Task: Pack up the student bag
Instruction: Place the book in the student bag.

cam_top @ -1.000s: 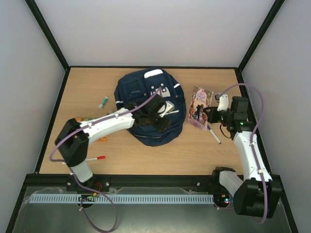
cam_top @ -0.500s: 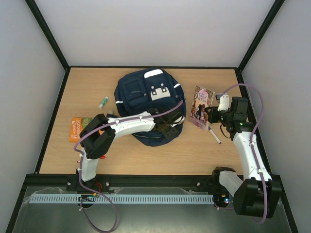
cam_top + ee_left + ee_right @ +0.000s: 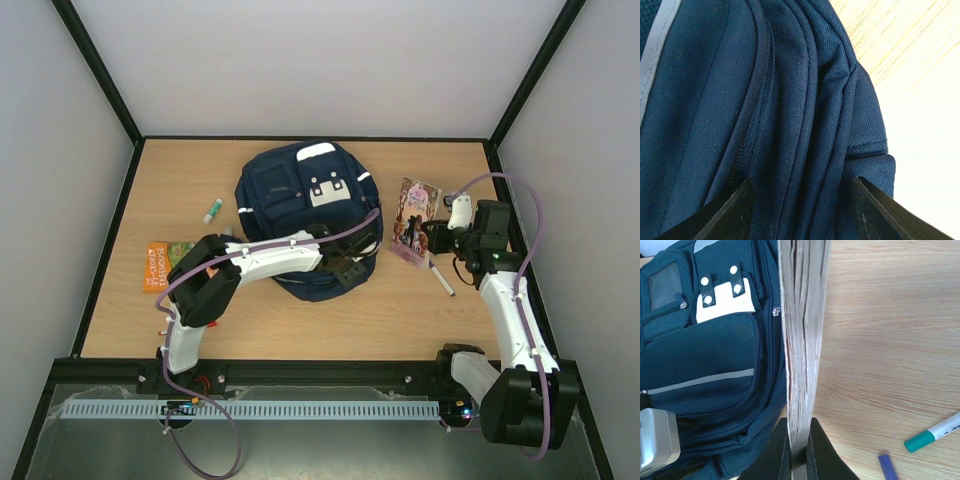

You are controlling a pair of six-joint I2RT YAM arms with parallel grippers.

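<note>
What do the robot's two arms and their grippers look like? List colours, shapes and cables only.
The left arm and the right arm are both built of white tubular links between chunky black joint housings. A thin purple cable runs in loose loops along each arm. The left gripper and the right gripper each end in two flat, black, wedge-shaped fingers.

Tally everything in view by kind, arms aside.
bag: 1
book: 1
orange packet: 1
pens and markers: at least 4 (green-capped marker, blue-tipped pen, teal-capped marker, red-capped marker)
Total: at least 7
</note>
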